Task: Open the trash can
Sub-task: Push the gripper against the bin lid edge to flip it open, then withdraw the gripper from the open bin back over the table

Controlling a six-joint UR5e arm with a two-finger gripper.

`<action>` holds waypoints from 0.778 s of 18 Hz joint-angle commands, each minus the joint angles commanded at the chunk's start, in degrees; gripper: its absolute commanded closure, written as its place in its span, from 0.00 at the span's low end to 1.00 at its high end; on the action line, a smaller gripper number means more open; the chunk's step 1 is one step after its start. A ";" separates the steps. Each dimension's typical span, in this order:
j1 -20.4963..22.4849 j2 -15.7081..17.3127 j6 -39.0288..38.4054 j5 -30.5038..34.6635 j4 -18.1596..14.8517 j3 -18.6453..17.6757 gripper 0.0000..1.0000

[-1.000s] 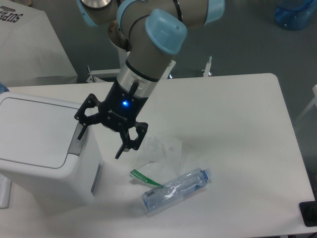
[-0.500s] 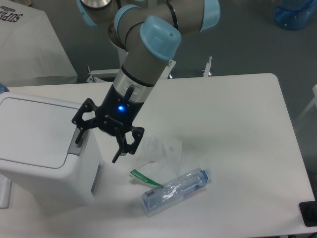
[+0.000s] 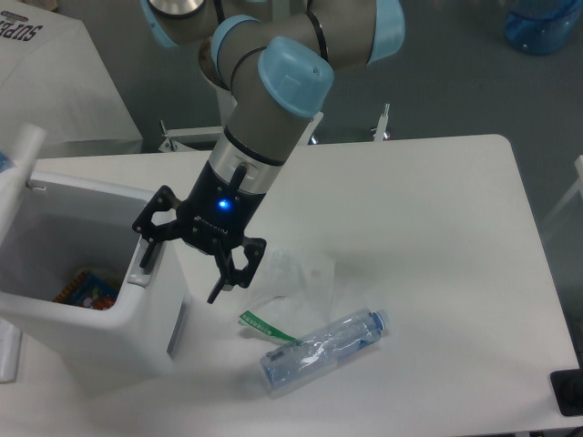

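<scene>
— At the near edge of the white rectangular table (image 3: 437, 273), what do you read?

— I see a clear crushed plastic bottle (image 3: 324, 350) lying on its side, and just left of it a torn green-edged label strip (image 3: 268, 329). The print on it is too small for me to read. Behind the bottle lies a crumpled clear plastic wrapper (image 3: 293, 277). At the far right corner a dark flat object (image 3: 568, 392) is cut off by the frame.

— And the bin?

— The large white boxy plastic trash can (image 3: 86, 300) sits at the table's left end. Its flat lid (image 3: 18, 164) is up, seen nearly edge-on at the far left, and I can look inside: something colourful, red and blue, lies at the bottom (image 3: 84, 288). I can't make out any writing on it.

— Your claw?

— My black two-finger gripper (image 3: 178, 269) has its fingers spread, grasping nothing. One finger (image 3: 147, 255) is at the grey push tab (image 3: 146, 269) on the bin's right rim; the other hangs over the table beside the wrapper. A blue light glows on the wrist.

— Farther back?

— Beyond the table is grey floor, a white board at upper left with dark letters reading "SUP…" (image 3: 22, 30), the rest cut off, and a blue water jug (image 3: 545, 23) at upper right.
</scene>
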 joint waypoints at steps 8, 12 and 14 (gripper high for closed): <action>4.30 -0.35 2.45 -0.18 0.70 2.02 0.00; 7.03 -2.45 6.84 0.09 2.20 2.11 0.00; 8.87 -3.86 10.26 0.17 2.11 2.02 0.00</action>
